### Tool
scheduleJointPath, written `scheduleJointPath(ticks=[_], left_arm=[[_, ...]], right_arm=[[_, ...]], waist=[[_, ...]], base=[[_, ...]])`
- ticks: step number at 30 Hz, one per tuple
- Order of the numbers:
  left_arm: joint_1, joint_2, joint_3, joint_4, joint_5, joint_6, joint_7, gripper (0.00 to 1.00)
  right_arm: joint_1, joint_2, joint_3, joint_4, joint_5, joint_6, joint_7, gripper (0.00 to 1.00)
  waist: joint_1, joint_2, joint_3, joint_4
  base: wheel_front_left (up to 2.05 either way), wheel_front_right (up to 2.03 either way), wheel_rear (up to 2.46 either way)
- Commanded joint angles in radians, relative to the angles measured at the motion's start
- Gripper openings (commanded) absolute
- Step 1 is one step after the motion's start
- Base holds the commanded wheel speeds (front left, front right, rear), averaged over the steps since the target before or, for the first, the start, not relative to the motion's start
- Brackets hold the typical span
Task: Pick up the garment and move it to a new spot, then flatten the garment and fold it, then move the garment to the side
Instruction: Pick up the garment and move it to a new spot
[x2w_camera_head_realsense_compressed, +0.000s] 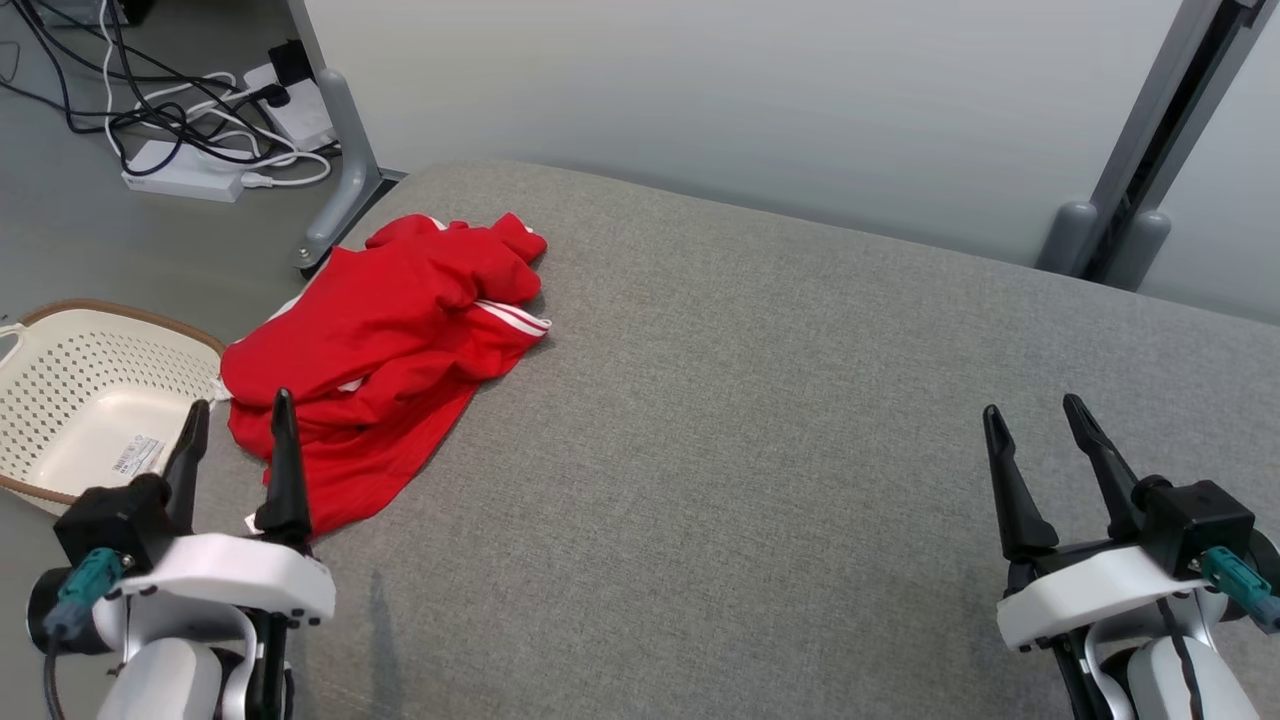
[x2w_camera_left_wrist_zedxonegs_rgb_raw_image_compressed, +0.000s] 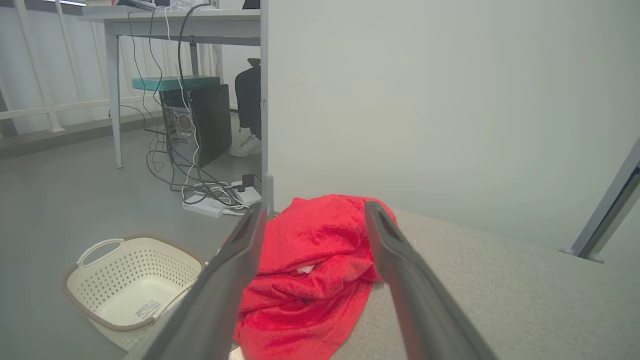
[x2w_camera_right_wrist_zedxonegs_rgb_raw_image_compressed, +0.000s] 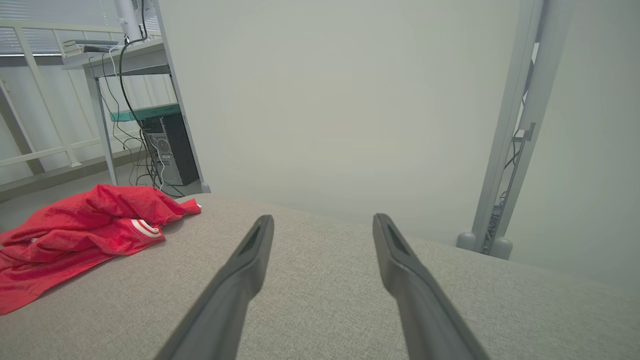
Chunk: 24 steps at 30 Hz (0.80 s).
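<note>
Left gripper (x2w_camera_head_realsense_compressed: 242, 400) and right gripper (x2w_camera_head_realsense_compressed: 1031, 404) are hovering nearest, fingers (x2w_camera_head_realsense_compressed: 285, 470) spread wide and gripping nothing. Beyond them, the grey fabric bench (x2w_camera_head_realsense_compressed: 760, 400) is stretching far and right. A red garment (x2w_camera_head_realsense_compressed: 380, 340) with white stripes is lying crumpled along the bench's left edge, just beyond the left gripper. A cream perforated basket (x2w_camera_head_realsense_compressed: 90, 360) is sitting on the floor (x2w_camera_head_realsense_compressed: 60, 240), left.

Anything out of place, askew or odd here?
The crumpled red garment with white stripes lies bunched at the left edge of the grey fabric surface, possibly overhanging it, beside a cream perforated plastic basket. Nothing else stands out.
</note>
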Motion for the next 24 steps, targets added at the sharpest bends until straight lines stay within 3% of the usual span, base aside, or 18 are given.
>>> scheduleJointPath(ticks=[1, 7, 11, 20, 24], left_arm=[[-0.033, 0.013, 0.013, -0.007, -0.011, -0.001, 0.006, 1.0], [-0.116, 0.04, 0.019, -0.013, -0.015, -0.004, 0.05, 1.0], [-0.204, 0.063, 0.026, 0.053, -0.058, -0.035, 0.133, 1.0], [-0.397, 0.101, 0.028, 0.34, -0.15, -0.118, 0.32, 1.0], [-0.477, 0.126, 0.04, 0.486, -0.169, -0.145, 0.344, 1.0]], right_arm=[[-0.017, -0.006, -0.001, -0.006, -0.005, 0.0, 0.007, 1.0], [-0.032, -0.01, 0.016, -0.021, -0.006, 0.0, 0.017, 1.0], [-0.055, -0.02, 0.035, -0.028, -0.002, 0.0, 0.027, 1.0], [-0.124, -0.055, 0.069, -0.056, 0.009, 0.0, 0.045, 1.0], [-0.152, -0.071, 0.082, -0.069, 0.017, 0.0, 0.05, 1.0]], waist=[[0.0, 0.0, 0.01, -0.005], [0.0, 0.0, 0.042, -0.033], [0.0, 0.0, 0.086, -0.073], [0.0, 0.0, 0.206, -0.174], [0.0, 0.0, 0.268, -0.217]], base=[[0.0, 0.0, 0.0], [0.0, 0.0, 0.0], [0.0, 0.0, 0.0], [0.0, 0.0, 0.0], [0.0, 0.0, 0.0]])
